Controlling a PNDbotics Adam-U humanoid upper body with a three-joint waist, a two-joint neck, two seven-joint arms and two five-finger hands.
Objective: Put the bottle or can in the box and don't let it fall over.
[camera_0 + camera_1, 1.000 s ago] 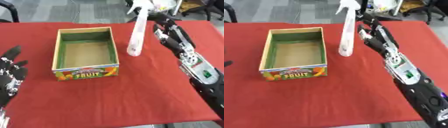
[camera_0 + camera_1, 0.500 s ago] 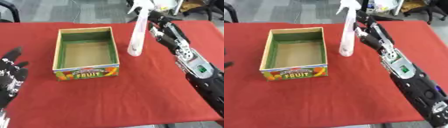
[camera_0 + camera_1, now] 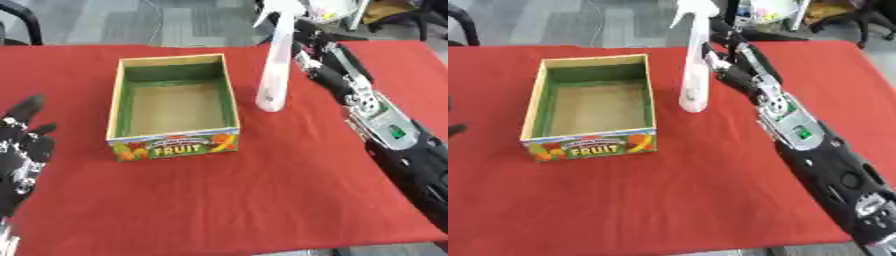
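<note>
Right hand reaching in from the right side, stretched toward the far edge of the table, fingers against the right side of the spray bottle. Whether those fingers curl around the bottle or merely lie alongside it cannot be told from either view. Forearm black with silver joints, running back toward the lower right corner.

Spray bottle tall, slim and white, with a trigger head at the top pointing left. Stands upright on the red tablecloth, its base just beside the right wall of the box but apart from it. Not inside the box.

Box open at the top, rectangular, with tan outer walls, green inner walls and a brown cardboard floor. Front panel printed with coloured fruit pictures and the word FRUIT. Sits left of centre on the cloth, printed front facing the robot.

Left hand low at the left edge of the left eye view, well apart from box and bottle, fingers straight and spread, pointing up, touching nothing.

Beyond the far edge of the table, grey floor.
</note>
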